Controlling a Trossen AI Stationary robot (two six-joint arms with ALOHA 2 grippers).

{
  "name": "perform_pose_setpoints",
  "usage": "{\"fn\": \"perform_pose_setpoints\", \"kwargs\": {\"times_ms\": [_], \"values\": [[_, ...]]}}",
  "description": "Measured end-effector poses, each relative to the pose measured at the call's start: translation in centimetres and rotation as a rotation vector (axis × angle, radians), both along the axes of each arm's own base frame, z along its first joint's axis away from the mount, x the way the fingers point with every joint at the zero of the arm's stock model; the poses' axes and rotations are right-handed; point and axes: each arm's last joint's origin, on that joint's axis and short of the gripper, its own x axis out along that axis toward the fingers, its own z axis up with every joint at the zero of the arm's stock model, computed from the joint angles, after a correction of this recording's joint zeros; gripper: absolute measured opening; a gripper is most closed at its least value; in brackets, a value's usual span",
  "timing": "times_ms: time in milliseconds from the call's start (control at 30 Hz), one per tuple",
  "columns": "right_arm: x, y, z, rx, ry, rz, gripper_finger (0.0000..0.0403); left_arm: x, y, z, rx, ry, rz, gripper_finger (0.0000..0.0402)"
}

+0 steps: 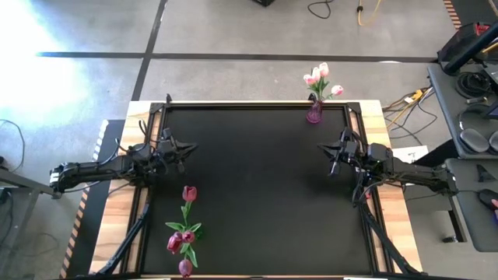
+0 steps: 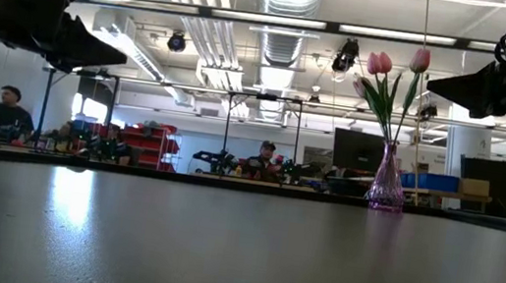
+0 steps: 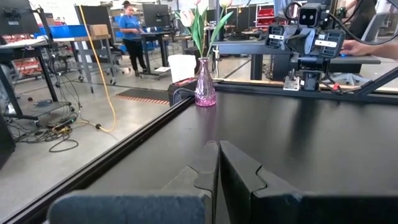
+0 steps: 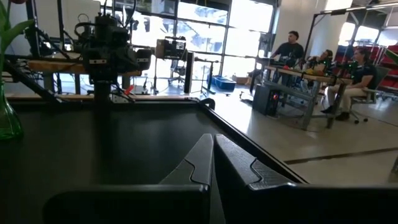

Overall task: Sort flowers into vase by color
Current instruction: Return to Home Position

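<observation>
A purple glass vase stands at the table's far edge, right of centre. It holds pale pink-white tulips. Dark magenta tulips with green stems and leaves are at the near-left part of the table. A green glass vase shows at the edge of the right wrist view. My left gripper hovers shut over the table's left side. My right gripper hovers shut over the right side. The two point at each other.
The black table top lies between the two grippers. Wooden borders run along both sides. People sit and stand at benches in the room beyond the table. Cables lie on the floor.
</observation>
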Motion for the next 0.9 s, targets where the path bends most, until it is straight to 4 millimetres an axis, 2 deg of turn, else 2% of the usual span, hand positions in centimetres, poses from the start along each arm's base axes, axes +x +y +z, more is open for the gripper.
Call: {"fn": "perform_pose_setpoints", "kwargs": {"times_ms": [900], "values": [[0.0,0.0,0.0,0.0,0.0,0.0,0.0009,0.3,0.05,-0.41,-0.007,0.046,0.0,0.0]]}}
